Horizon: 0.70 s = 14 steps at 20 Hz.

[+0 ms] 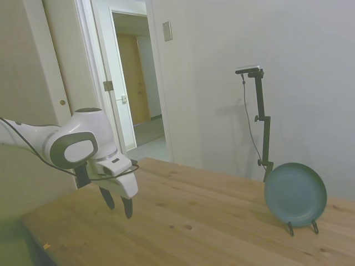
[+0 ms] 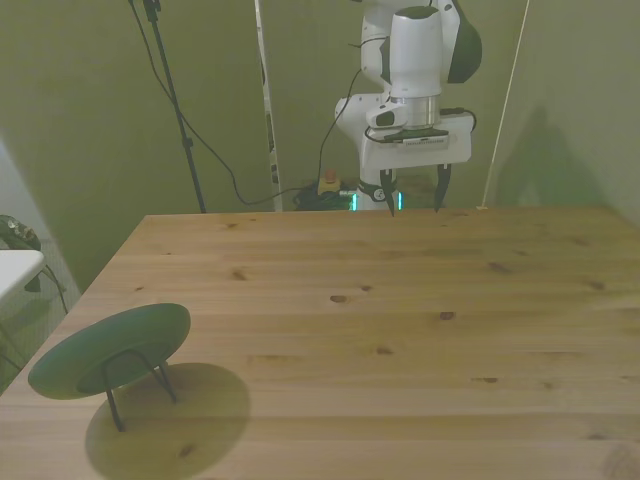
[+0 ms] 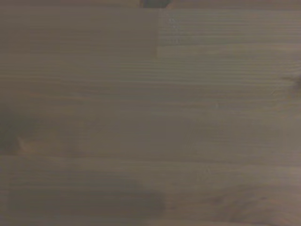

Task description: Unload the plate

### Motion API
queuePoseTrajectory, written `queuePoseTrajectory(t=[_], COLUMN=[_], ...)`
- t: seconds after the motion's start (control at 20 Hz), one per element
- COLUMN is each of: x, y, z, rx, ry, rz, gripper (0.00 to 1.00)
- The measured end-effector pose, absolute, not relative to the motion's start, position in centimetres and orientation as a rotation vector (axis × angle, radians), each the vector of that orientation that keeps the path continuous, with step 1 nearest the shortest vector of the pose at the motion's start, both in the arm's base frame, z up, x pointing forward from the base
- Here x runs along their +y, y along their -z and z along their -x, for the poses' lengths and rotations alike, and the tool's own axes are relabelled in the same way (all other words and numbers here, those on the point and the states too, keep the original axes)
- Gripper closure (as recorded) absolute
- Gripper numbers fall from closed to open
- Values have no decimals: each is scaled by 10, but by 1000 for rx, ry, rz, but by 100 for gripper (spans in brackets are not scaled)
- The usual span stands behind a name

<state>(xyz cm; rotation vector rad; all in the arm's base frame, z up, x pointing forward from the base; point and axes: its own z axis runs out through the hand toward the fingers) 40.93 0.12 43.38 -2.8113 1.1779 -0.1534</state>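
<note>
The teal plate [image 1: 295, 193] stands tilted upright on a thin black wire stand [image 1: 302, 227] at the side view's right. In the front view the plate [image 2: 105, 350] leans on the stand [image 2: 135, 385] near the front left corner of the table. My gripper [image 1: 118, 203] hangs open and empty above the table's far end, well apart from the plate. From the front, the gripper [image 2: 413, 189] points down over the far edge with its two dark fingers spread. The wrist view holds only blurred wood grain [image 3: 150, 113].
The wooden table [image 2: 400, 320] spreads between my gripper and the plate. An open doorway [image 1: 136, 83] lies behind the arm in the side view. Cables and thin stands [image 2: 175, 100] rise behind the table's far edge.
</note>
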Motion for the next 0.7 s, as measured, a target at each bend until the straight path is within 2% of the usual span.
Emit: queuePoseTrajectory(t=[0.15, 0.5, 0.7], x=[-5, -112, -192], y=[-438, -510, -534], z=[-412, -433, -454], rx=[1231, 1495, 1657], ry=[194, 432, 486], rz=[2805, 2648, 2529], gripper=[0, 0, 0])
